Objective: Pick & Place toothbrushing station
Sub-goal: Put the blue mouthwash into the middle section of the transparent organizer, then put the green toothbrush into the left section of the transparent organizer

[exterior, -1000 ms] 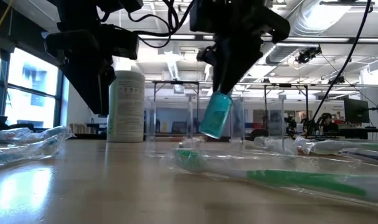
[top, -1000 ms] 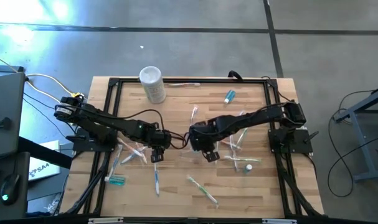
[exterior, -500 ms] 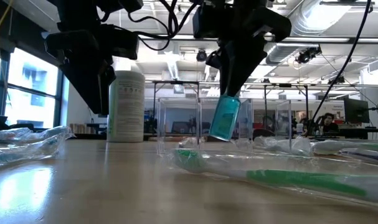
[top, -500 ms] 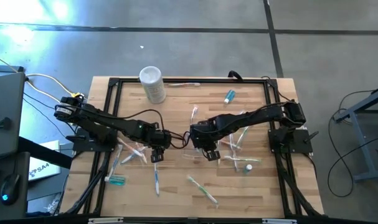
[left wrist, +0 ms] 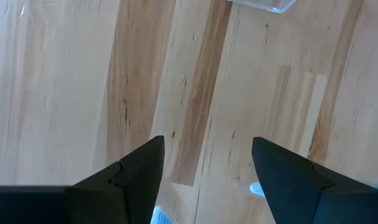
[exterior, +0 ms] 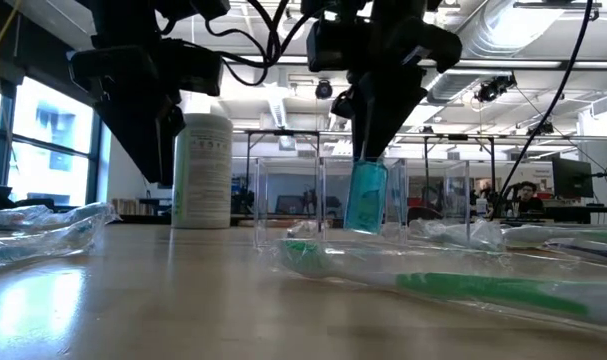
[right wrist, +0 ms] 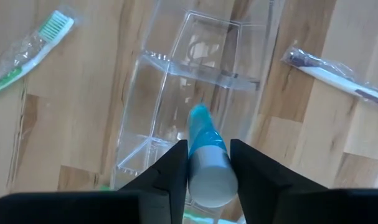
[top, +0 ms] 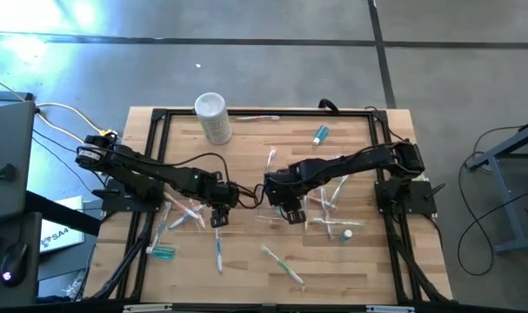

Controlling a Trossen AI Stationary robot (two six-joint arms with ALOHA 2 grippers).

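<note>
My right gripper point(right wrist: 209, 163) has its fingers pinched on a teal toothpaste tube point(right wrist: 206, 155), white cap toward the wrist and crimped end pointing down into the clear organizer point(right wrist: 195, 99), a compartmented plastic holder that I'll use as my landmark. In the low view the tube point(exterior: 366, 196) hangs upright with its lower end inside the holder's clear walls point(exterior: 283, 195); I can't tell whether it touches the bottom. I judge this placement nearly done, with only the release and lift-out left.

My left gripper point(left wrist: 204, 171) waits just beside the organizer with its fingers spread and nothing between them, only bare table point(left wrist: 70, 74) under it.

From above, the organizer point(top: 265, 211) sits mid-table under the right gripper point(top: 290, 211). Most of the job seems to be ahead of me. Several wrapped toothbrushes lie loose around the holder, one green toothbrush point(top: 283, 265) near it on the front side. Another teal tube point(top: 320, 135) lies well away at the back, and a further one point(top: 162, 252) lies beyond the left gripper point(top: 218, 216). I see no brush standing in any compartment. The white bottle point(top: 211, 117) stands well apart, at the back edge.
</note>
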